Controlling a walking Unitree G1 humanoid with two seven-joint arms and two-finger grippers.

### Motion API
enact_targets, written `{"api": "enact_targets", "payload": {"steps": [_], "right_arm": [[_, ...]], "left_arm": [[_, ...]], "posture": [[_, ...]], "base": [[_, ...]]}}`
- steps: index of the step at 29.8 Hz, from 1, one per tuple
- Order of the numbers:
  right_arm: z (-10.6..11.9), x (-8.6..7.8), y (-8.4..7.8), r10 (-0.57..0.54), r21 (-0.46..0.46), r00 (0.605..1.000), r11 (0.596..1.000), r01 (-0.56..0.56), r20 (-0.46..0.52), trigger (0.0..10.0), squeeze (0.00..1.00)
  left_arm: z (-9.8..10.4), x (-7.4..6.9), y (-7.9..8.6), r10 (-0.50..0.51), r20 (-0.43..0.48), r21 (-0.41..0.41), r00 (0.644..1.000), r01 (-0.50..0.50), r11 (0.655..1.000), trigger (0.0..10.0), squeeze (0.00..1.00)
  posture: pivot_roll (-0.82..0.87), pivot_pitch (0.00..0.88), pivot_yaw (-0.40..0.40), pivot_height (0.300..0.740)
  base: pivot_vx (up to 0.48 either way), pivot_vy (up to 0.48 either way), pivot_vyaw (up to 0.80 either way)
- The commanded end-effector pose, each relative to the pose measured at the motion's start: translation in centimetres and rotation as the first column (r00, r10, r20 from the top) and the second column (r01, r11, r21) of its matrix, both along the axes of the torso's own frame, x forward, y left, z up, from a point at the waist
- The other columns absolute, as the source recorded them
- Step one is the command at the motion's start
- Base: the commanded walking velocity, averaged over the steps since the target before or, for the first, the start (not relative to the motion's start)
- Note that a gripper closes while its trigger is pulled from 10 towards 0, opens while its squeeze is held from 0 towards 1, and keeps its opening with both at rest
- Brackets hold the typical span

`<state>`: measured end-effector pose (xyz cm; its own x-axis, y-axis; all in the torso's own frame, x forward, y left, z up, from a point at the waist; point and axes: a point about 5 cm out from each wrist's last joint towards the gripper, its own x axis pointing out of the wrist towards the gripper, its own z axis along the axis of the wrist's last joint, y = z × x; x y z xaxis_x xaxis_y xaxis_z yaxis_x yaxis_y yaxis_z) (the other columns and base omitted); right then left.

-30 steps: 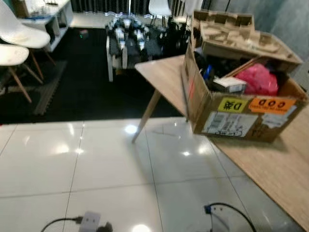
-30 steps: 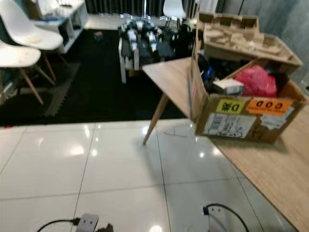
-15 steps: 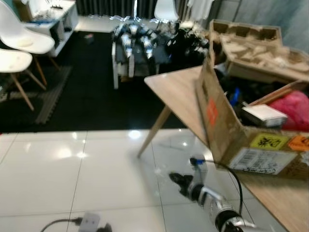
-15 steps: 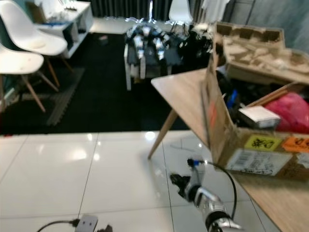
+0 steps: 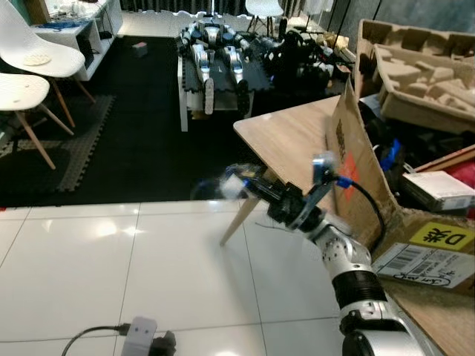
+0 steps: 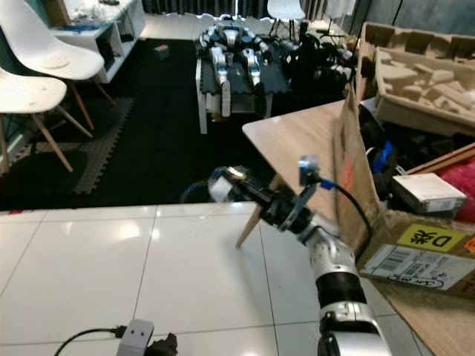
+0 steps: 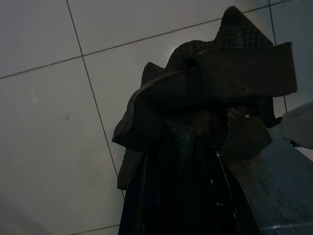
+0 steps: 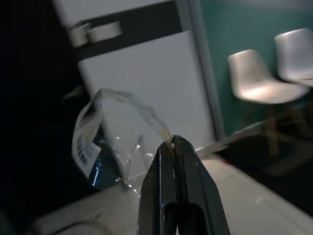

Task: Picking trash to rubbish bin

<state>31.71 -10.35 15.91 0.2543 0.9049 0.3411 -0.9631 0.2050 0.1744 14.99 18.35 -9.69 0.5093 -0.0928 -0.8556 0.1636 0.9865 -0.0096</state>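
My right gripper [image 5: 239,181] is raised over the white tile floor, just left of the wooden table's corner. It is shut on a crumpled clear plastic wrapper [image 8: 105,142] with a barcode label, pinched at one edge by the fingertips [image 8: 172,142]. The wrapper [image 6: 217,188] hangs blurred ahead of the gripper. In the left wrist view, my left gripper [image 7: 198,129] points down at the tiles with a black textured plastic bag [image 7: 215,83] bunched around it; it looks shut on the bag, though the picture is dark.
A wooden table [image 5: 289,137] with slanted legs carries a big open cardboard box [image 5: 415,237] at the right. White chairs [image 5: 30,63] stand at the far left on black matting. My left arm's white wrist camera [image 5: 139,332] with a cable is above the tiles near me.
My right arm has risen from low over the floor to beside the table corner, carrying the wrapper up and left. The camera has also shifted.
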Motion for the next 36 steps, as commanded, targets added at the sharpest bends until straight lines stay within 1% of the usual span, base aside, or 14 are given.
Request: {"api": "enact_targets", "payload": {"steps": [1, 6, 8, 9, 11, 13, 15, 16, 19, 23, 24, 27, 34, 36], "right_arm": [[0.7, -0.7, 0.4, 0.065, -0.014, 0.997, 0.998, -0.064, 0.042, 10.0, 0.0], [4.5, -1.4, 1.9, 0.11, 0.111, 0.986, 0.986, -0.125, 0.128, 10.0, 0.0], [8.0, -0.8, 1.4, 0.008, 0.238, 0.984, 0.97, -0.051, 0.177, 10.0, 0.0], [8.0, -0.8, 1.4, 0.008, 0.238, 0.984, 0.97, -0.051, 0.177, 10.0, 0.0], [11.8, 0.4, -0.3, -0.157, 0.377, 0.97, 0.923, 0.078, 0.185, 10.0, 0.0], [11.8, 0.4, -0.3, -0.157, 0.377, 0.97, 0.923, 0.078, 0.185, 10.0, 0.0], [15.3, 1.0, -2.7, -0.338, 0.473, 0.922, 0.854, 0.216, 0.189, 10.0, 0.0], [15.3, 1.0, -2.7, -0.338, 0.473, 0.922, 0.854, 0.216, 0.189, 10.0, 0.0], [18.5, 1.4, -5.8, -0.571, 0.52, 0.804, 0.743, 0.421, 0.165, 10.0, 0.0], [19.6, 2.4, -11.4, -0.875, 0.436, 0.464, 0.475, 0.764, 0.139, 10.0, 0.0], [19.6, 2.4, -11.4, -0.875, 0.436, 0.464, 0.475, 0.764, 0.139, 10.0, 0.0], [19.7, 2.1, -15.3, -0.967, 0.345, 0.216, 0.251, 0.905, 0.137, 10.0, 0.0], [19.6, 2.0, -17.2, -0.985, 0.307, 0.137, 0.161, 0.938, 0.101, 10.0, 0.0], [19.6, 1.9, -17.8, -0.987, 0.276, 0.089, 0.124, 0.953, 0.135, 10.0, 0.0]], "left_arm": [[-0.7, -1.5, -0.4, -0.012, -0.064, -0.01, 0.998, 0.011, 1.0, 10.0, 0.0], [-0.8, -1.8, -0.8, -0.005, -0.068, -0.022, 0.998, 0.003, 1.0, 10.0, 0.0], [-0.8, -1.9, -1.0, -0.002, -0.073, -0.028, 0.997, 0.0, 1.0, 10.0, 0.0], [-0.8, -1.9, -1.0, -0.002, -0.073, -0.028, 0.997, 0.0, 1.0, 10.0, 0.0], [-0.9, -2.1, -1.1, -0.002, -0.077, -0.031, 0.997, -0.001, 1.0, 10.0, 0.0], [-0.9, -2.1, -1.1, -0.002, -0.077, -0.031, 0.997, -0.001, 1.0, 10.0, 0.0], [-0.9, -2.2, -1.2, -0.003, -0.08, -0.033, 0.997, 0.001, 0.999, 10.0, 0.0], [-0.9, -2.2, -1.2, -0.003, -0.08, -0.033, 0.997, 0.001, 0.999, 10.0, 0.0], [-0.9, -2.2, -1.2, -0.006, -0.078, -0.035, 0.997, 0.003, 0.999, 10.0, 0.0], [-0.6, -1.3, -1.1, 0.045, -0.042, -0.055, 0.998, -0.047, 0.997, 10.0, 0.0], [-0.6, -1.3, -1.1, 0.045, -0.042, -0.055, 0.998, -0.047, 0.997, 10.0, 0.0], [-0.2, -0.3, -0.8, 0.046, -0.014, -0.055, 0.999, -0.047, 0.997, 10.0, 0.0], [-0.1, -0.1, -0.6, 0.039, -0.01, -0.051, 0.999, -0.04, 0.998, 10.0, 0.0], [-0.1, 0.0, -0.5, 0.041, -0.007, -0.052, 0.999, -0.042, 0.998, 10.0, 0.0]], "posture": [[0.08, 0.03, -0.048, 0.74], [0.09, 0.033, -0.055, 0.74], [0.09, 0.035, -0.056, 0.74], [0.09, 0.035, -0.056, 0.74], [0.08, 0.038, -0.054, 0.74], [0.08, 0.038, -0.054, 0.74], [0.08, 0.041, -0.055, 0.74], [0.08, 0.041, -0.055, 0.74], [0.07, 0.044, -0.054, 0.74], [0.06, 0.047, -0.053, 0.74], [0.06, 0.047, -0.053, 0.74], [0.05, 0.048, -0.047, 0.74], [0.04, 0.049, -0.042, 0.74], [0.03, 0.049, -0.04, 0.74]], "base": [[0.0, 0.0, 0.0], [0.0, 0.0, 0.0], [0.0, 0.0, 0.0], [0.0, 0.0, 0.0], [0.0, 0.0, 0.0], [0.0, 0.0, 0.0], [0.0, 0.0, 0.0], [0.0, 0.0, 0.0], [0.0, 0.0, 0.0], [0.0, 0.0, 0.0], [0.0, 0.0, 0.0], [0.0, 0.0, 0.0], [0.0, 0.0, -0.64], [0.0, 0.0, -0.8]]}}
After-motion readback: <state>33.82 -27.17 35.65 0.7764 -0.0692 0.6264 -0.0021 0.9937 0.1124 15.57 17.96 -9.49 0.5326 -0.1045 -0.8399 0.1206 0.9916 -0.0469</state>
